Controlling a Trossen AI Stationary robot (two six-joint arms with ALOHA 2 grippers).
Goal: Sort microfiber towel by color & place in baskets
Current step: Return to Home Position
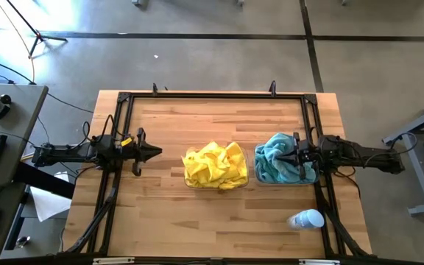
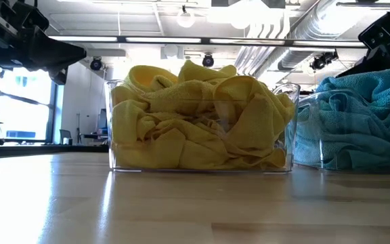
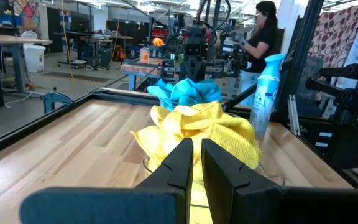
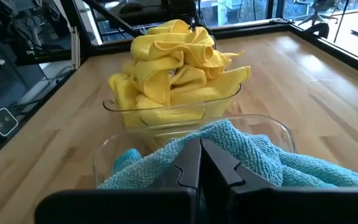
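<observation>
Bright yellow microfiber towels (image 1: 213,165) are heaped in a clear basket (image 2: 112,129) at the table's middle. Teal-blue towels (image 1: 277,160) fill a second clear basket (image 4: 272,127) just to its right. My right gripper (image 4: 199,149) hangs shut over the teal heap, tipped slightly downward; in the low view its fingers reach down to the cloth. My left gripper (image 3: 196,158) hovers level and shut to the left of the yellow basket, apart from it, with nothing between its fingers.
A white and light-blue spray bottle (image 1: 305,219) stands near the table's front right. A black metal frame (image 1: 212,94) runs around the tabletop. Bare wood lies in front of and behind the baskets. A person (image 3: 263,31) stands beyond the table's right side.
</observation>
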